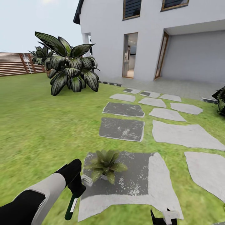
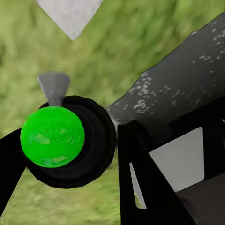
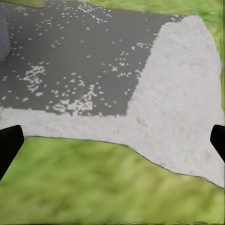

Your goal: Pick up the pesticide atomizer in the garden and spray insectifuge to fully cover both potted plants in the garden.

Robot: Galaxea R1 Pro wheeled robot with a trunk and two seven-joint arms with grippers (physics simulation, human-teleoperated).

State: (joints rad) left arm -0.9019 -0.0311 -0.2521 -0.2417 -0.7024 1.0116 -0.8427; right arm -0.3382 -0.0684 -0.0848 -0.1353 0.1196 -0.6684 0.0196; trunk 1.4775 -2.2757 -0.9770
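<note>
One potted plant, a low rosette of pointed green leaves, sits on a dark grey stepping stone in the garden lawn just ahead. My left gripper hangs just left of it, shut on the pesticide atomizer, whose dark body and green part point down at the grass. In the left wrist view the atomizer shows as a black ring around a green ball, with my left gripper closed around it. My right gripper is open and empty at the stone's near edge; in its wrist view the right gripper hovers over stone and grass.
More grey stepping stones lead to the white house. A large broad-leaved bush stands on the lawn at far left, with a brown slatted fence behind it. Another dark plant shows at the right edge.
</note>
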